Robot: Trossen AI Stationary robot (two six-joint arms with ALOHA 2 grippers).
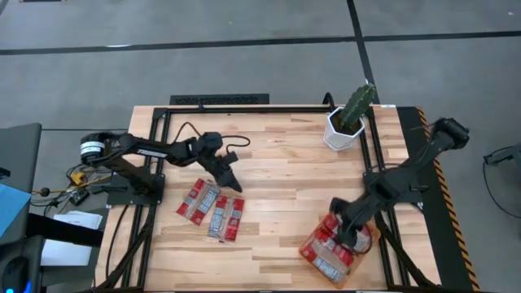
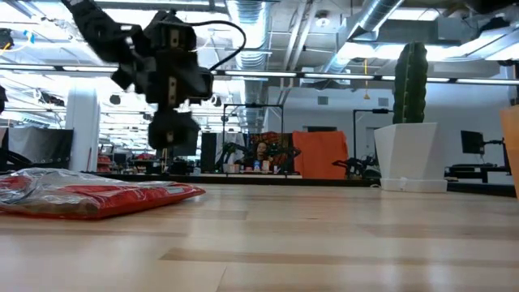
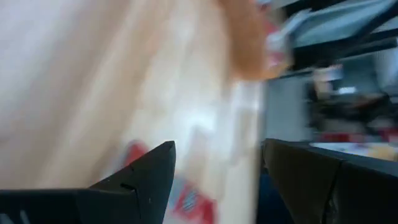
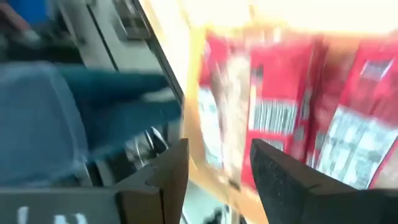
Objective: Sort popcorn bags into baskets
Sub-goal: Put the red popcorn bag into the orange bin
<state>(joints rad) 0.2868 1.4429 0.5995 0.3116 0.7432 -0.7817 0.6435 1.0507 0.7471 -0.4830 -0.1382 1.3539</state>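
A few red popcorn packets [image 1: 213, 210] lie flat on the wood left of the table's middle; in the low view they form a low red heap [image 2: 89, 197]. My left gripper [image 1: 232, 183] [image 2: 170, 142] hovers just beyond their far side, clear of the table, open and empty [image 3: 217, 149]. The orange basket [image 1: 374, 238] sits at the near right corner with several red packets [image 1: 326, 252] lying in it. My right gripper [image 1: 348, 238] is over the basket, open [image 4: 219, 149], with packets [image 4: 280, 106] and the orange rim [image 4: 196, 112] showing past its fingers.
A cactus in a white pot [image 1: 348, 122] [image 2: 409, 122] stands at the far right of the table. A black frame [image 1: 220, 102] edges the table's far side and both sides. Bare wood [image 1: 285, 195] lies between the packets and the basket.
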